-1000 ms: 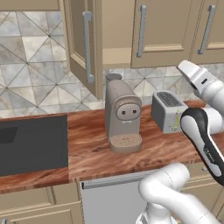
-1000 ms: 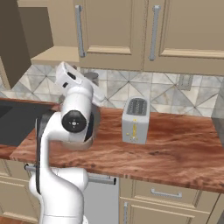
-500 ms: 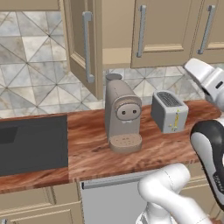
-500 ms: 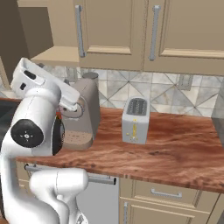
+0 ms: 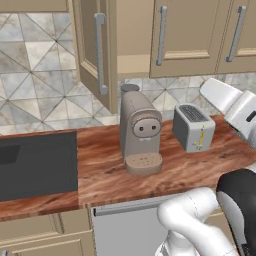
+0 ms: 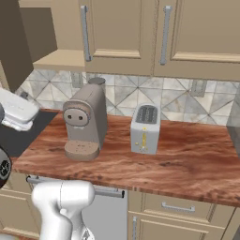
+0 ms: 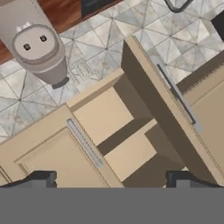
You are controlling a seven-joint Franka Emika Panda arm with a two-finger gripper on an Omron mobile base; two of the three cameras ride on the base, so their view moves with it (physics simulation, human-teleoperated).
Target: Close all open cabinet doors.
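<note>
Wide apart stand the two dark fingertips of the tool at the bottom of the hand view, with nothing between them; it faces the open wall cabinet, whose bare beige shelves show between the doors.

From the left of the left base view: a dark rectangular sink basin is sunk into the reddish-brown wood-grain desk. Above it hangs the open tall beige shaker-style cabinet door, swung out toward the camera with its long vertical silver bar handle on its face, before the grey and cream triangle-patterned tile backsplash. Just right of that door's lower edge stands a taupe rounded pod coffee machine on the desk, under the open cabinet. Further right, apart from it, sits a silver two-slot toaster. Above the toaster two closed beige cabinet doors lie flush, each with a silver bar handle. The white arm segment reaches in at the right edge.

In the right base view the open door shows dark at the far left edge, the coffee machine and toaster stand apart on the desk, and closed doors hang above them
</note>
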